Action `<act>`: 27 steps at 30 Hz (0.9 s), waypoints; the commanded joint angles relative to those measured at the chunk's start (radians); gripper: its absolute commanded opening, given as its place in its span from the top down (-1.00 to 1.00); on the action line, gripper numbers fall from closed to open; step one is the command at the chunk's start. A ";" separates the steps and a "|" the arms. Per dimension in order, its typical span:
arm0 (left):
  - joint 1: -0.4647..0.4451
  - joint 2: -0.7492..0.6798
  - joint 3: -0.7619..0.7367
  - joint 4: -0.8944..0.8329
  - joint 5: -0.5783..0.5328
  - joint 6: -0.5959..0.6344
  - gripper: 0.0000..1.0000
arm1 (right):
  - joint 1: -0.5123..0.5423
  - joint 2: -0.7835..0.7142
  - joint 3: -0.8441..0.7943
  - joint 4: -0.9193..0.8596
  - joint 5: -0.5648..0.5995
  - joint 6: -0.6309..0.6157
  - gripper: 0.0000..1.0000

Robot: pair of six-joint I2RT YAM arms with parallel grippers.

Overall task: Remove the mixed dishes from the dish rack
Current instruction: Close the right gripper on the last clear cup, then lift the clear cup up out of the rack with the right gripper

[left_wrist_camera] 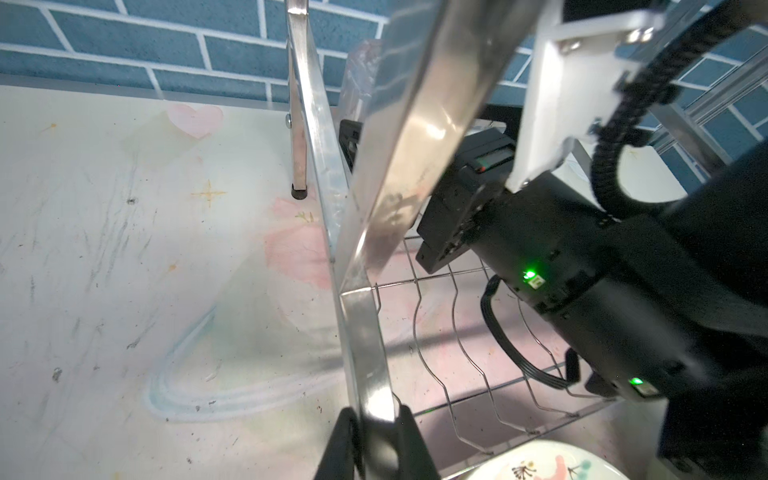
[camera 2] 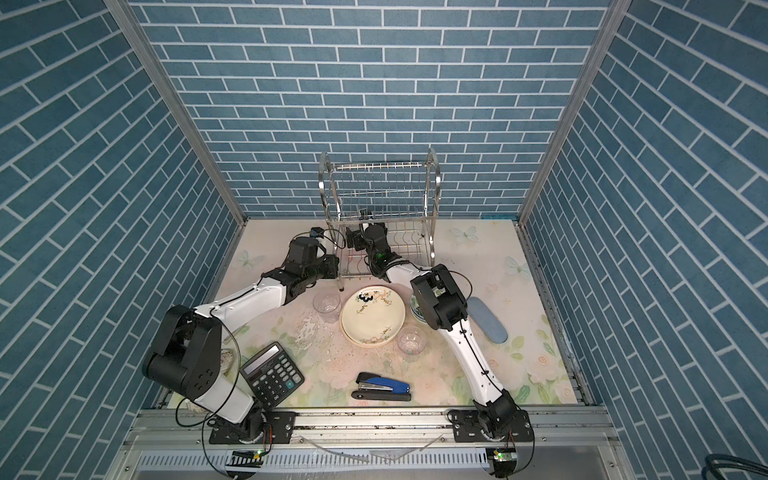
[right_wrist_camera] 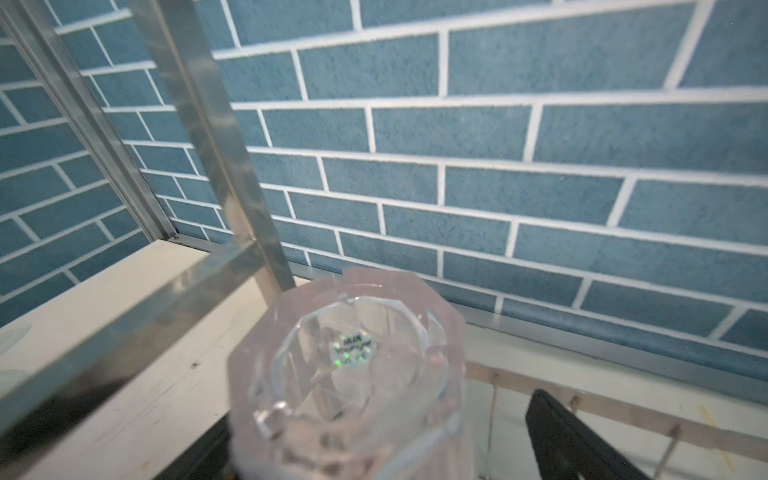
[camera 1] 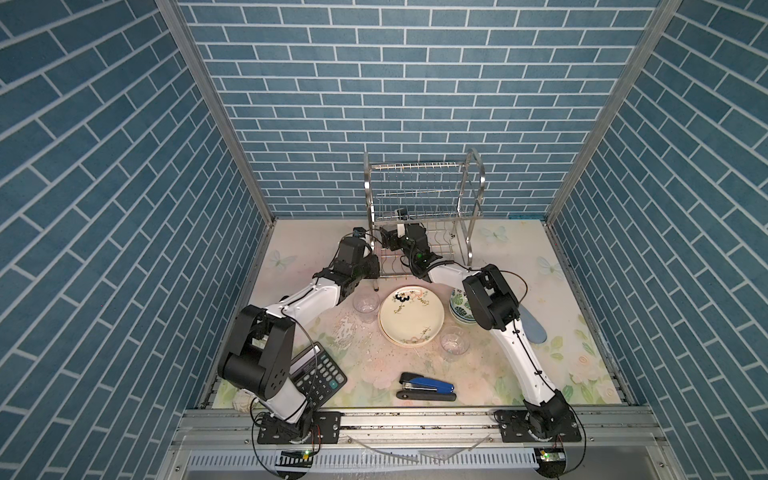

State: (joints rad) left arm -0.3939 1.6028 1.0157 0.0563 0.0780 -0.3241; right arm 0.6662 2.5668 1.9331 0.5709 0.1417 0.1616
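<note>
The dish rack (camera 1: 424, 199) (camera 2: 380, 195) stands at the back wall, and both its wire tiers look bare in both top views. My left gripper (camera 1: 375, 271) (left_wrist_camera: 374, 419) is shut on the rack's front left steel upright (left_wrist_camera: 365, 332). My right gripper (camera 1: 395, 235) (right_wrist_camera: 380, 432) reaches into the lower tier and is open, its fingers (right_wrist_camera: 561, 436) standing on either side of a clear tumbler (right_wrist_camera: 353, 374). There is a gap at one side. On the table in front lie a stack of cream floral plates (camera 1: 411, 316), two tumblers (camera 1: 365, 305) (camera 1: 455, 343) and a green-leaf bowl (camera 1: 459, 309).
A black calculator (camera 1: 318, 374) lies at the front left and a blue stapler (camera 1: 428, 386) at the front middle. A blue-grey oval object (camera 1: 532, 326) lies right of my right arm. Blue brick walls close in the back and both sides.
</note>
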 commanded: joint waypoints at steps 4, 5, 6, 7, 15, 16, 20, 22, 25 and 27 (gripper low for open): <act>-0.026 -0.047 -0.008 -0.012 0.091 0.068 0.94 | -0.016 0.053 0.120 -0.074 0.030 0.044 -0.98; -0.025 -0.046 -0.008 -0.012 0.092 0.067 0.94 | -0.018 0.059 0.129 -0.078 0.030 0.044 -0.98; -0.026 -0.046 -0.009 -0.010 0.093 0.066 0.94 | -0.018 0.065 0.139 -0.082 0.029 0.044 -0.98; -0.026 -0.047 -0.009 -0.009 0.094 0.065 0.94 | -0.018 0.072 0.151 -0.088 0.031 0.045 -0.98; -0.027 -0.043 -0.011 -0.010 0.099 0.064 0.95 | -0.035 0.114 0.218 -0.115 0.047 0.085 -0.98; -0.026 -0.043 -0.009 -0.010 0.100 0.065 0.95 | -0.037 0.119 0.225 -0.116 0.049 0.088 -0.98; -0.027 -0.041 -0.011 -0.010 0.101 0.063 0.95 | -0.042 0.127 0.243 -0.121 0.067 0.090 -0.98; -0.028 -0.040 -0.011 -0.009 0.103 0.063 0.95 | -0.044 0.129 0.255 -0.128 0.060 0.089 -0.98; -0.027 -0.037 -0.011 -0.007 0.104 0.061 0.95 | -0.048 0.133 0.264 -0.131 0.044 0.088 -0.84; -0.027 -0.038 -0.011 -0.007 0.104 0.062 0.95 | -0.050 0.133 0.262 -0.129 0.033 0.089 -0.67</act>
State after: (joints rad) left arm -0.3950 1.6009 1.0157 0.0650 0.0792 -0.3264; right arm 0.6590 2.6793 2.1368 0.4419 0.1661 0.2298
